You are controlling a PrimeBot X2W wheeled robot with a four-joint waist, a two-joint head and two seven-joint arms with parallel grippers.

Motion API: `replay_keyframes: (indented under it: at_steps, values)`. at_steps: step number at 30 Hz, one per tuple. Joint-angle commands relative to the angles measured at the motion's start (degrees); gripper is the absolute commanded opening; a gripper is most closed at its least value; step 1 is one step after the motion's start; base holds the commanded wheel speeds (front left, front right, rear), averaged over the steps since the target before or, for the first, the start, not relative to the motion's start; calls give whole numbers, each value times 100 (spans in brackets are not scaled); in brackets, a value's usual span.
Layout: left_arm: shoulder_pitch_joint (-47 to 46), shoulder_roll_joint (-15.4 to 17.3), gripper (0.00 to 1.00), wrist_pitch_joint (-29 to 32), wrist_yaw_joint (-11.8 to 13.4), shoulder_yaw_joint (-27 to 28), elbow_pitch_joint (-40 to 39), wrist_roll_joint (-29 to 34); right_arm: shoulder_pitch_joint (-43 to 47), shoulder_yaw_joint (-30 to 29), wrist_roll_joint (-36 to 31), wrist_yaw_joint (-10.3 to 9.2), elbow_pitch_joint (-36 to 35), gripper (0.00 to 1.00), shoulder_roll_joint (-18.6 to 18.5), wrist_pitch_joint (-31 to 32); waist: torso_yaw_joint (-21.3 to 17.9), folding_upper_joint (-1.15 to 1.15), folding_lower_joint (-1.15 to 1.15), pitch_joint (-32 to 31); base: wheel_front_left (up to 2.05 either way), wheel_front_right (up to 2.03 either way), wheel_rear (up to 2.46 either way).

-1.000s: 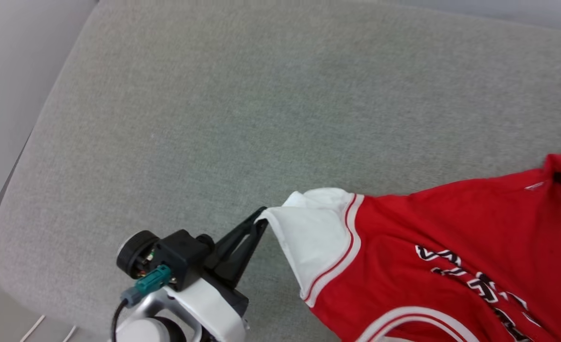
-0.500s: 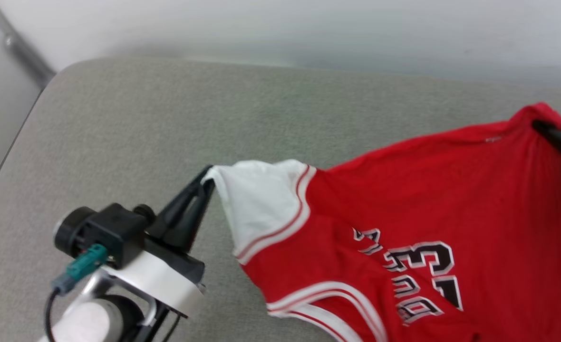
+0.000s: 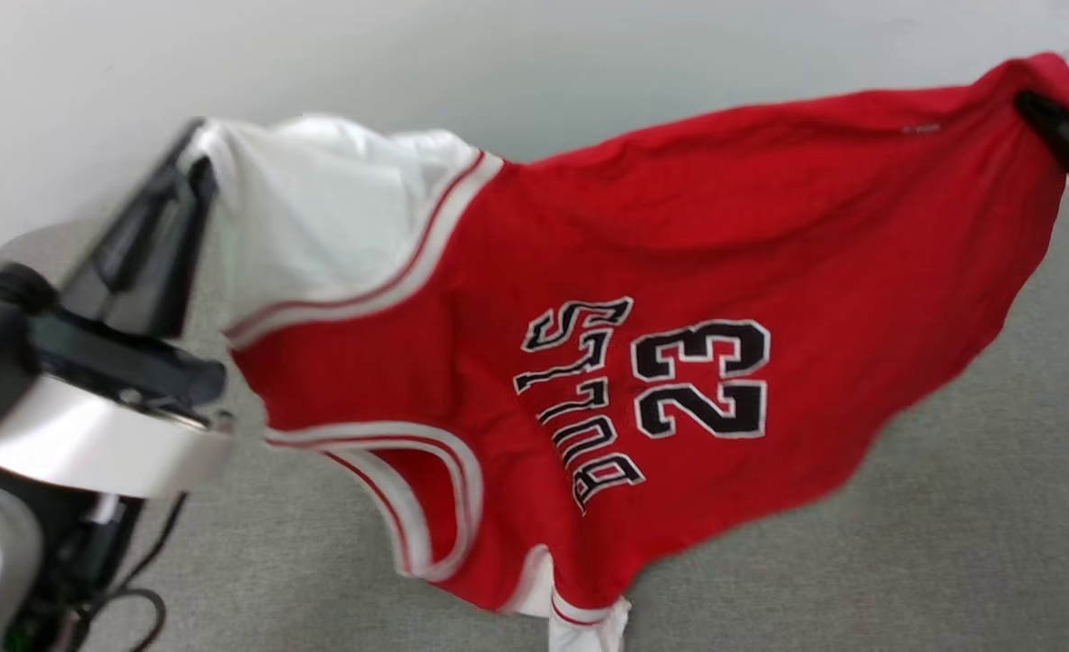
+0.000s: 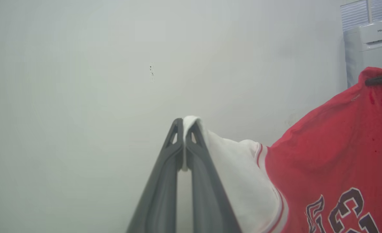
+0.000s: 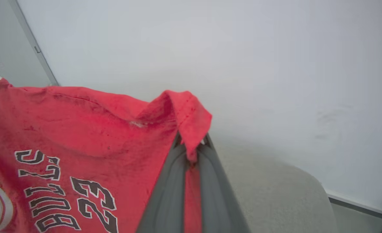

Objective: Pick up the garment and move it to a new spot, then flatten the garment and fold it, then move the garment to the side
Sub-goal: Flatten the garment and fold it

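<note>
Looking like a bare laundry or test room. Plain white wall [image 4: 81,97] is running behind. Left wrist view: white Hisense appliance [image 4: 369,51] is standing at 2 o'clock, slatted panel [image 4: 356,13] above it. Right wrist view: grey padded fabric surface [image 5: 275,194] is lying at 5 o'clock, grey frame strip [image 5: 36,49] is rising at 10 o'clock.

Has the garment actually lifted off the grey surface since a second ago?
Yes, upward. The garment lay on the grey surface; now it hangs stretched between the left gripper and right gripper, its top edge crossing the wall behind.
</note>
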Motion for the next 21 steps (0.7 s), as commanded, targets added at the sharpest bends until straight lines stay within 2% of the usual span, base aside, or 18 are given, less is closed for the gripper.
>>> replay_keyframes:
  at_steps: [1,13,21]
  values:
    - [-138,35,0,-7,18,72,-43,29,-80,-18,25,-2,-59,0,14,-30,-91,0,1,-39,0,0,0]
    - [-1398,378,0,213,54,758,-364,-4,-543,-337,21,-2,-653,0,247,-245,-356,0,1,157,0,0,0]
    - [-2495,560,0,443,-119,958,-110,-64,-992,-544,-87,-2,-836,0,198,-314,-386,0,1,740,0,0,0]
